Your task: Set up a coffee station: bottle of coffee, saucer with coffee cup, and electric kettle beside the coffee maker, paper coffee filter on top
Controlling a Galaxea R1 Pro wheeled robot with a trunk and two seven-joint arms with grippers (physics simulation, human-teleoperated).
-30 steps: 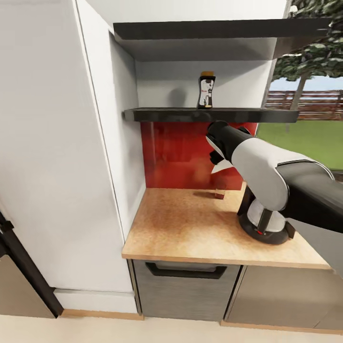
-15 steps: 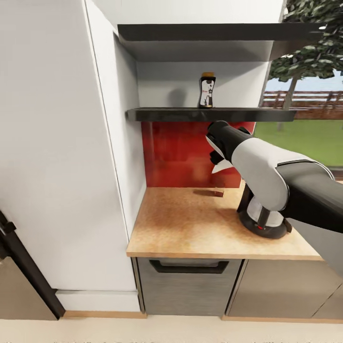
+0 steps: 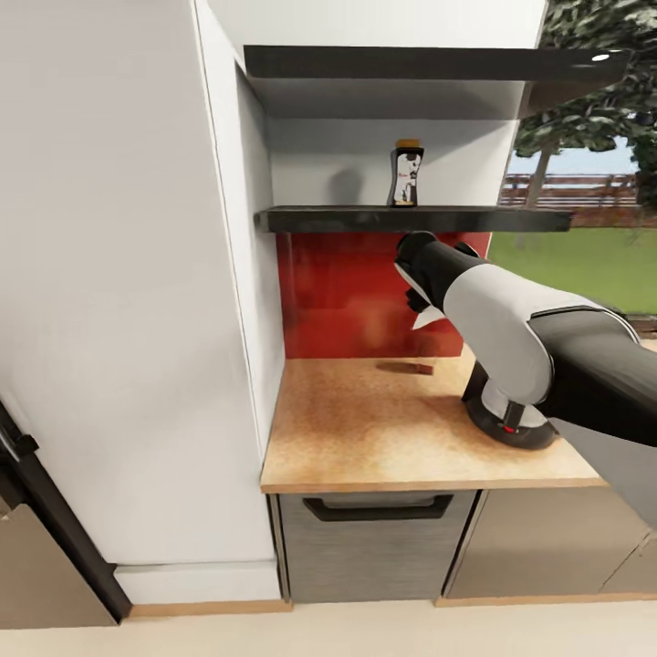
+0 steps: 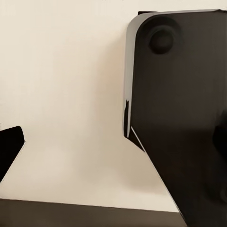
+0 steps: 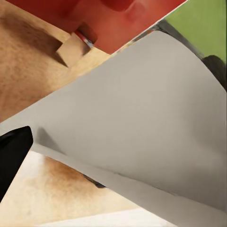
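Below the right gripper (image 3: 422, 306), clamped on the paper coffee filter (image 5: 142, 123), we should centre the coffee maker (image 3: 507, 415) before release.

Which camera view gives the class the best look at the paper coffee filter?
The right wrist view: the paper coffee filter spreads wide as a white sheet above the tan countertop. The head view catches a small white tip beside the right arm. The left wrist view faces the pale floor instead.

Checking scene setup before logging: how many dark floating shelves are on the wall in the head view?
2. The kitchen shelf carries the bottle of coffee, just above the red backsplash. The upper shelf hangs higher, its top surface hidden from this angle.
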